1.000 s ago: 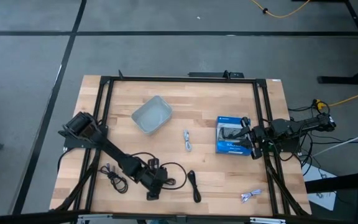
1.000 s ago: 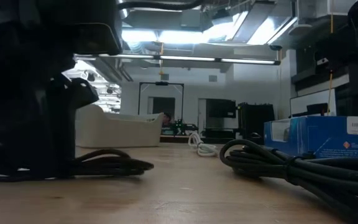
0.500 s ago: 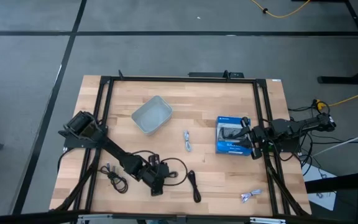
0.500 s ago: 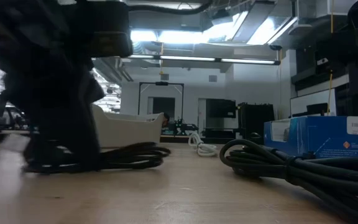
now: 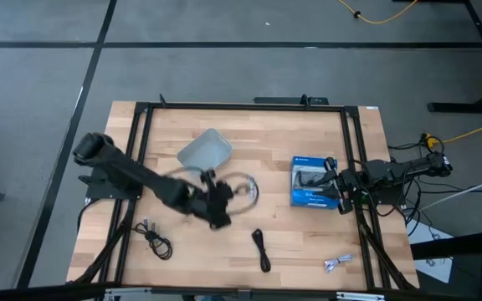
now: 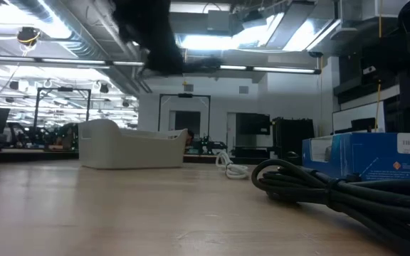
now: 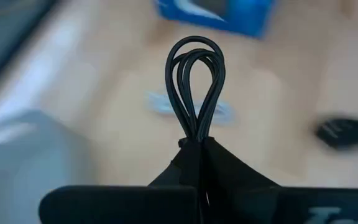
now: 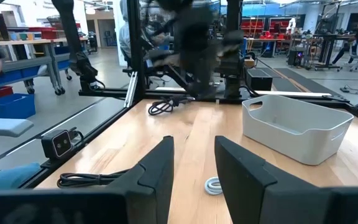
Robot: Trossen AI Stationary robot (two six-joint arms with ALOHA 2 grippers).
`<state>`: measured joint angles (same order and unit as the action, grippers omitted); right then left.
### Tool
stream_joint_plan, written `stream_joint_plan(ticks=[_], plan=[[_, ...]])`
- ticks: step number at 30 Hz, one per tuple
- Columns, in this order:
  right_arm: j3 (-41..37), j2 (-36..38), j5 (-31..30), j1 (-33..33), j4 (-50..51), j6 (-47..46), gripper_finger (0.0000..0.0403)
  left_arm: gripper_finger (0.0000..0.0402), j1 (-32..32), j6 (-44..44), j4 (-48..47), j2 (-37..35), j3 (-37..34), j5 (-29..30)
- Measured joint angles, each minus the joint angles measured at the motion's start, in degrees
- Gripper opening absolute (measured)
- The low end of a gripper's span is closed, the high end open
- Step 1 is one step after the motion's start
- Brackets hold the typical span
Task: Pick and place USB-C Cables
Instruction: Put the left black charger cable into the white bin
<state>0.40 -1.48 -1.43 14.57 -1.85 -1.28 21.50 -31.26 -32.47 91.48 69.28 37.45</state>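
Left tool (image 7: 197,149) pinching black cable (image 7: 195,87) — aloft near tray (image 5: 205,153); box (image 6: 376,155) print unreadable.

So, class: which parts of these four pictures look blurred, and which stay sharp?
High view: left gripper and its black cable smeared. Left wrist view: cable loop sharp, table blurred. Low view: near cable and tray crisp.

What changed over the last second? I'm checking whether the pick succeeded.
The left gripper shut on a black cable near the table's front edge, lifted it off the wood and carried it back toward the grey tray. The right gripper, blue box and other cables stayed put.
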Motion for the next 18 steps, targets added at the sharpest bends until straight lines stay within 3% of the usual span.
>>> stream_joint_plan(ticks=[6,11,18], plan=[[0.0,-0.11,0.02,0.0,-0.03,0.02,0.0121,0.0,-8.89,-1.1,-13.07,-7.95,0.5,-0.82],[0.0,-0.26,0.0,0.0,-0.02,0.02,0.0121,0.0,-17.36,-1.64,-22.19,-9.79,0.54,-3.99],[0.0,-0.26,0.0,0.0,-0.04,-0.11,0.0121,0.0011,-25.52,0.99,-23.51,-8.77,-2.52,-11.43]])
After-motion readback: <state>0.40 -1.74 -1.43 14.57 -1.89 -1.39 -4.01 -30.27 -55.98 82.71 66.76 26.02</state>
